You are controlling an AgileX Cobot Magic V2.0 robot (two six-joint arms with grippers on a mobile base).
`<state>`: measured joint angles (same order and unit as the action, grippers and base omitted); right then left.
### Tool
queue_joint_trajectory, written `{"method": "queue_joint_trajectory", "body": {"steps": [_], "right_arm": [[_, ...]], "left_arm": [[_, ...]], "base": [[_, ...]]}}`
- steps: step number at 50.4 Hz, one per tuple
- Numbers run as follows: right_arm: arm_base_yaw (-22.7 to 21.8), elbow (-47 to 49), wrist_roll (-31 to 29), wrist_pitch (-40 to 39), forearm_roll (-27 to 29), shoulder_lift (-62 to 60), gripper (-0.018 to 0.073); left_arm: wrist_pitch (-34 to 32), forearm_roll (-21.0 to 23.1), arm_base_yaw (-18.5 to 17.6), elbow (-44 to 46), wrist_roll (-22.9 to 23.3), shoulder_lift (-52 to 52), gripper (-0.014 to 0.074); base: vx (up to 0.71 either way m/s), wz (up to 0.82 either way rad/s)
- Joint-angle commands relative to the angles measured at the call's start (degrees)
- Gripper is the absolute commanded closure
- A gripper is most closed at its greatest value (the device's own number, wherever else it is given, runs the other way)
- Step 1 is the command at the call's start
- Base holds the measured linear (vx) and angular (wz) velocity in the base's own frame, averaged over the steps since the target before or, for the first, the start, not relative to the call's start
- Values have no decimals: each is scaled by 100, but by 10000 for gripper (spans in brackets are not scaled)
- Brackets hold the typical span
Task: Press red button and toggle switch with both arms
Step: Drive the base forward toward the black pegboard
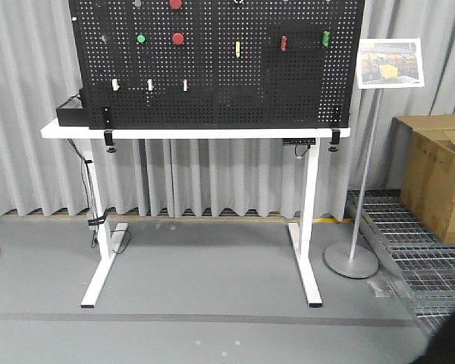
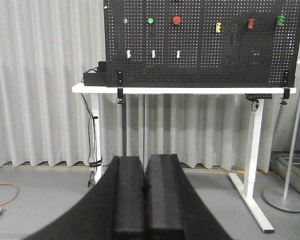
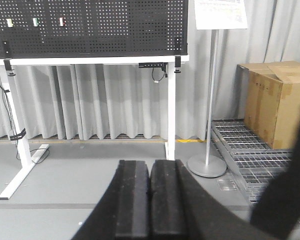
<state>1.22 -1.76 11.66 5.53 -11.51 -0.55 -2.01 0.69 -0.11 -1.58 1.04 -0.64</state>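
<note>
Both my claws are pressed closed and empty, well short of the pegboard [image 2: 230,55].

The red button [image 2: 176,20] sits high ahead of my left claw [image 2: 145,165], slightly to its right. What I take for the toggle switch [image 2: 125,21] is up to its left. From my right claw [image 3: 150,167], neither shows. Both look rigid and fixed, so there is nothing to grip: I'd push the dome's centre squarely and nudge the small lever gently with a fingertip.
</note>
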Motion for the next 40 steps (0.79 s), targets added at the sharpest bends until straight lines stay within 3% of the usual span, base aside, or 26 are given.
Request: {"method": "queue_joint_trajectory", "body": {"steps": [1,40], "right_arm": [[-25,-63,-33,-446,-26,-72,563],[-25,-63,-33,-446,-26,-72,563]], "left_arm": [[-475,55,8,-163,44,76,594],[-475,55,8,-163,44,76,594]], "base": [[0,0],[7,1]]}}
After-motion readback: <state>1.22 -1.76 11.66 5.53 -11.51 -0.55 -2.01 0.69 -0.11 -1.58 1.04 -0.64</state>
